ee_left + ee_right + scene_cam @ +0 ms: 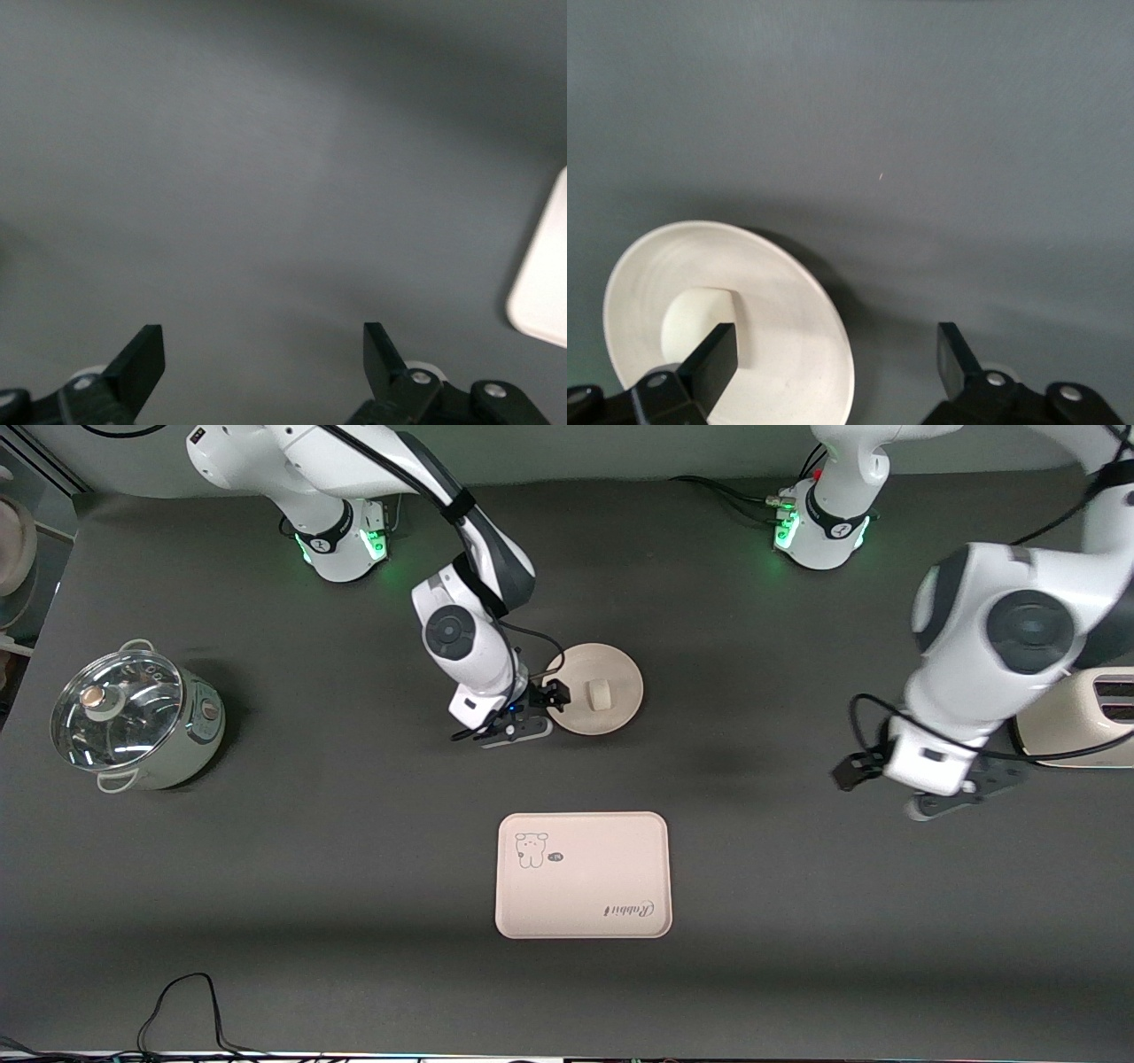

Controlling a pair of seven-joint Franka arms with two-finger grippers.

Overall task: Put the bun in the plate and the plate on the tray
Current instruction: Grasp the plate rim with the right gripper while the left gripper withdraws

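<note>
The round cream plate [620,691] lies on the dark table near the robots' bases, with the small off-white bun [600,693] on its middle. My right gripper [551,698] is open at the plate's rim toward the right arm's end. In the right wrist view one finger [713,359] is over the plate [673,257] beside the bun [695,323], and the other is outside the rim. The gripper [833,341] holds nothing. The pinkish-cream tray [582,874] lies empty, nearer the front camera. My left gripper [852,771] moves open and empty [264,341] over bare table.
A cream-white pot with a glass lid [133,722] stands at the right arm's end. A cream toaster [1085,722] stands at the left arm's end, beside the left arm. A pale rounded corner [545,283] shows at the left wrist view's edge. A black cable [186,1001] lies at the front edge.
</note>
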